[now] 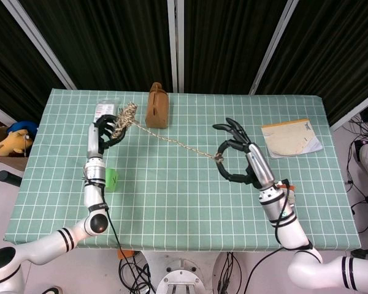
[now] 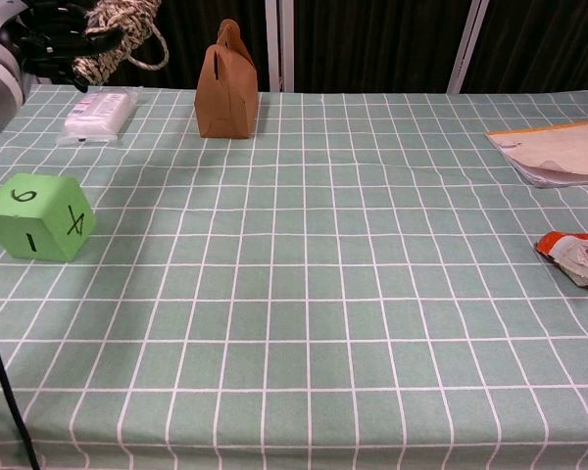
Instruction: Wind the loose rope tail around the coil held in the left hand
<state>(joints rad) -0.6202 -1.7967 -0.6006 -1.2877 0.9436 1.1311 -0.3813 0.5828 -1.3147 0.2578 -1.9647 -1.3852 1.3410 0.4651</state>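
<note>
My left hand is raised over the table's far left and grips a coil of speckled rope. In the chest view the same hand and coil show at the top left corner. From the coil the loose rope tail runs taut, down and to the right. My right hand pinches the tail's end between thumb and a finger over the table's middle right, its other fingers spread. The chest view does not show the right hand.
A brown bag-shaped box stands at the back centre, just behind the stretched tail. A white packet lies back left, and a green cube sits under my left forearm. Papers and a crumpled wrapper lie on the right.
</note>
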